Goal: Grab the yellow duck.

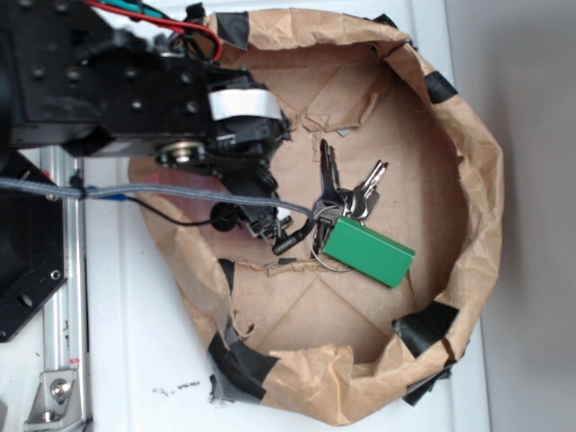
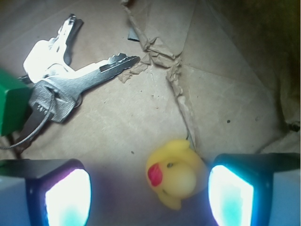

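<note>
Brown paper floor (image 2: pixel 225 94) holds yellow duck (image 2: pixel 175 173) between spread pincer (image 2: pixel 149 193) fingers.

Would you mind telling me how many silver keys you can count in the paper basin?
3, bunched on one ring beside the green key tag: one dark-headed key pointing away, two fanned alongside. More may be hidden.

- Your duck (image 2: pixel 175 175) is small, rounded, glossy yellow, with a red beak spot.
- You see it only in the wrist view, low and right of centre.
- It lies on brown paper, its beak pointing left.
</note>
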`<act>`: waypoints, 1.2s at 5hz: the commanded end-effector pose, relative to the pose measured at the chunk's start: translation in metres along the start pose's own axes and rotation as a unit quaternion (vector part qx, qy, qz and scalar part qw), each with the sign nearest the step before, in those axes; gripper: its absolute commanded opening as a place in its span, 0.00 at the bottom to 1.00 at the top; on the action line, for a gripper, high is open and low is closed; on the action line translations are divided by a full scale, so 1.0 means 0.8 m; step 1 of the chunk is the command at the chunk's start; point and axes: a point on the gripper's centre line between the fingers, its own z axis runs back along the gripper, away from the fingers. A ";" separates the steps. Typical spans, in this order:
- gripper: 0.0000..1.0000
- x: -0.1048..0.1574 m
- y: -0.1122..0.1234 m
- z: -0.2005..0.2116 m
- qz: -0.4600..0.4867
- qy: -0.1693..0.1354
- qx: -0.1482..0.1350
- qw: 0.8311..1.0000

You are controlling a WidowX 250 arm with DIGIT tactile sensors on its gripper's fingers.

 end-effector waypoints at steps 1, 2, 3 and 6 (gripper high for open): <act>1.00 0.002 -0.004 0.003 -0.014 -0.013 -0.002 1.000; 1.00 -0.006 -0.011 -0.005 -0.023 -0.005 0.001 1.000; 1.00 -0.016 -0.013 -0.014 -0.029 0.006 0.005 1.000; 1.00 -0.018 -0.005 -0.029 -0.026 -0.004 0.021 0.999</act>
